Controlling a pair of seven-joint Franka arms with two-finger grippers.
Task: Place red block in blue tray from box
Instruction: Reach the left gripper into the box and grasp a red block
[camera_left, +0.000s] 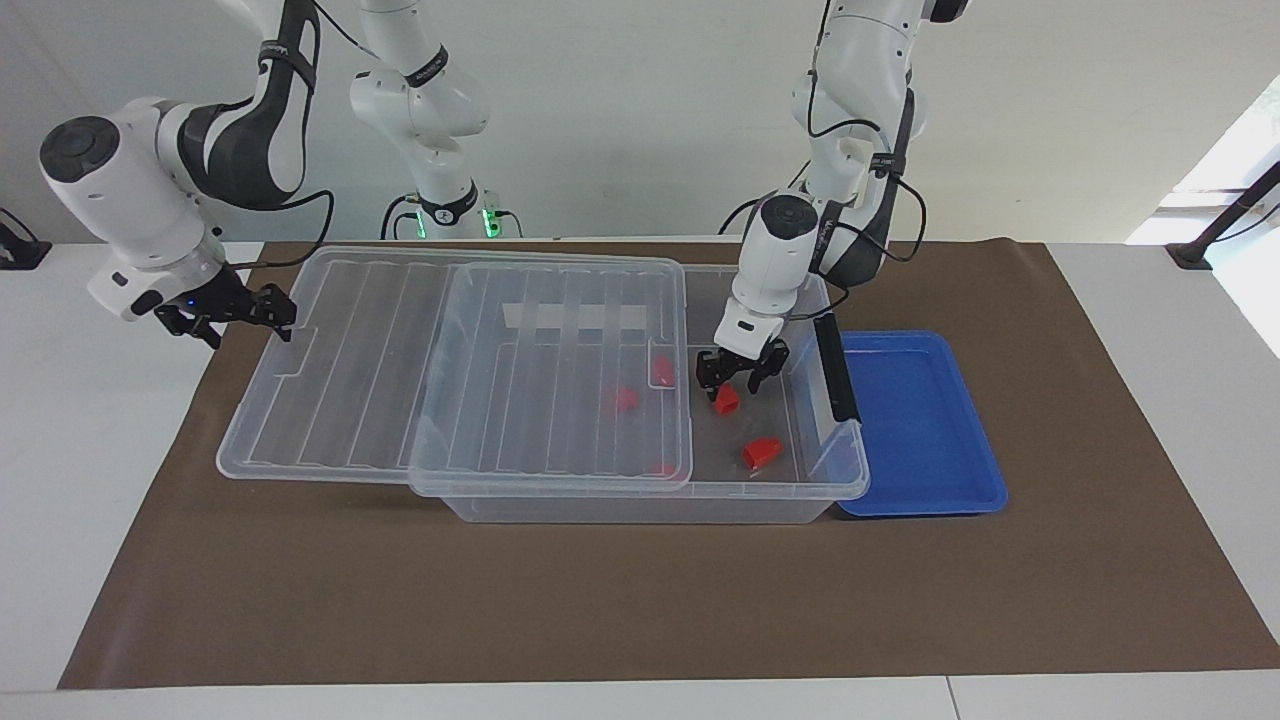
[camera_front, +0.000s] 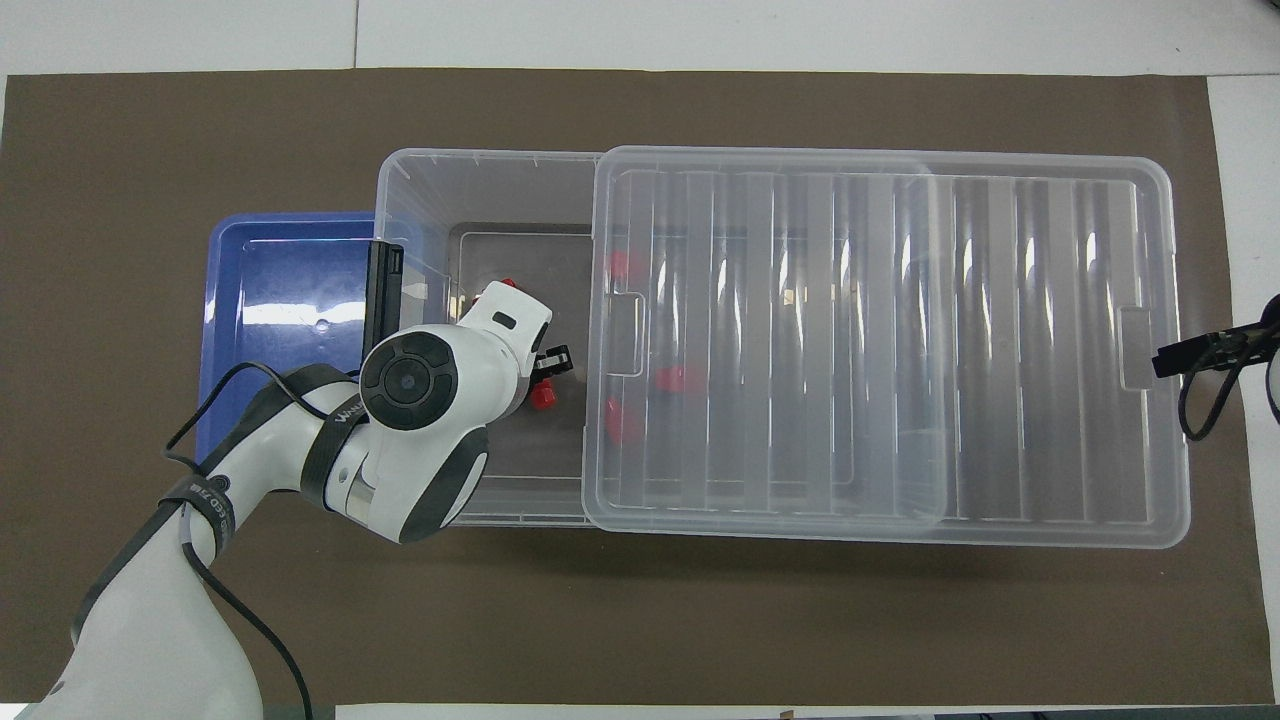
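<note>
The box (camera_left: 650, 495) sits on the brown mat (camera_left: 640, 600) covering the counter, with its clear lid (camera_left: 450, 370) slid off toward the right arm's end so that only the section nearest the blue tray (camera_left: 925, 425) is uncovered; this appears deliberate, giving access from above to the blocks at that end. The left pincer (camera_left: 733, 385) is lowered into that uncovered section and stands directly at a red block (camera_left: 727, 399) resting on the box floor; its fingers look drawn in around the block, though whether they are fully pressed on it cannot be confirmed. A second red block (camera_left: 762, 452) lies loose, farther from the robots in the same open section, and others (camera_left: 622, 399) remain under the lid. The black latch handle (camera_left: 835, 368) stands on the box end wall between the open section and the blue tray. The blue tray lies just beside the box at the left arm's end and holds no block, a short carry for the left arm. The right pincer (camera_left: 268, 312) is at the lid's outer edge, fingers spread, evidently stationed to keep the lid displaced; contact with the lid cannot be determined.
</note>
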